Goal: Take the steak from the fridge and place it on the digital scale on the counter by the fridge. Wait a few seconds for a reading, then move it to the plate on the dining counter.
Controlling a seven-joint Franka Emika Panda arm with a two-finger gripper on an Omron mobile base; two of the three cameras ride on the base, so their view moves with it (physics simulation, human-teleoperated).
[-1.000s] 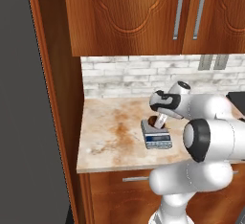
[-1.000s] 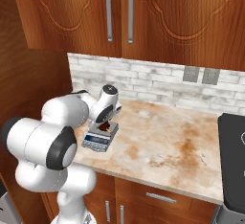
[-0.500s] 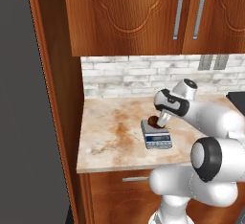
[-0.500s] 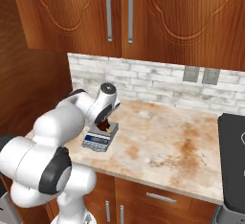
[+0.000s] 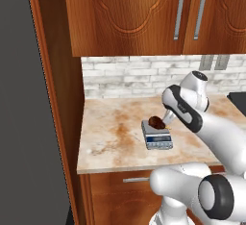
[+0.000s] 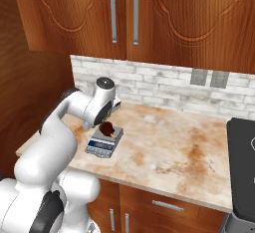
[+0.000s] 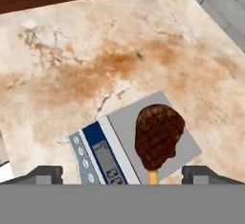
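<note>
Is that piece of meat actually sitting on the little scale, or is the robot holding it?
On the scale. The steak lies on the digital scale's grey platform, and the gripper's fingertips stand wide apart on either side, clear of it.

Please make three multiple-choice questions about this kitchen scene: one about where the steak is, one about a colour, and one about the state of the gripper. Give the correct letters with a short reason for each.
1. Where does the steak lie?
A. on the digital scale
B. on the bare counter
C. inside a cabinet

2. What colour is the scale's display strip?
A. red
B. dark blue
C. yellow

3. What is the state of the gripper?
A. shut on the steak
B. shut on the scale
C. open

Answers:
1. A: the hand view shows the meat resting on the grey platform.
2. B: the strip along one edge is dark blue.
3. C: in the hand view the two fingertips stand wide apart, with the steak touching neither.
</note>
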